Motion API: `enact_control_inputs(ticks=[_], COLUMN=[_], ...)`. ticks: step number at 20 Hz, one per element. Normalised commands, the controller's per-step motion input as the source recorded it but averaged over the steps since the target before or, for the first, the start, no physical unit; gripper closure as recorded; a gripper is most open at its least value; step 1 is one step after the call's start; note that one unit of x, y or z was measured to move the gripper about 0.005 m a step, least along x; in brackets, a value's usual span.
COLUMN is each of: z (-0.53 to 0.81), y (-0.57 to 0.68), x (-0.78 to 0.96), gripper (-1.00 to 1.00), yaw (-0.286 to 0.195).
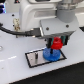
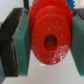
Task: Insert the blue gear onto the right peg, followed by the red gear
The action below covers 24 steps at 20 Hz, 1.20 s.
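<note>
In the exterior view the blue gear lies flat on the right part of the grey black-bordered plate. The right peg passes up through it. Just above the blue gear hangs the red gear, with my gripper shut on it. In the wrist view the red gear fills the middle, its centre hole showing, clamped between the teal pads. Whether the red gear touches the blue one I cannot tell.
The plate rests on a white table. A black cable runs along the arm's body at the exterior view's left. The plate's left half is grey, with the other peg standing on it.
</note>
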Motion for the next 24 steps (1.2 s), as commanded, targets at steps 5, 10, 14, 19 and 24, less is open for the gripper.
enact_control_inputs(ticks=[5,10,14,19,24], z=[-0.08,-0.33,-0.32,0.13,0.01], y=[-0.02,-0.03,0.0,-0.13,-0.17], x=[0.45,0.28,0.08,-0.03,0.0], gripper=[1.0,1.0,1.0,1.0,1.0], yaw=[0.0,0.0,0.0,0.0,0.0])
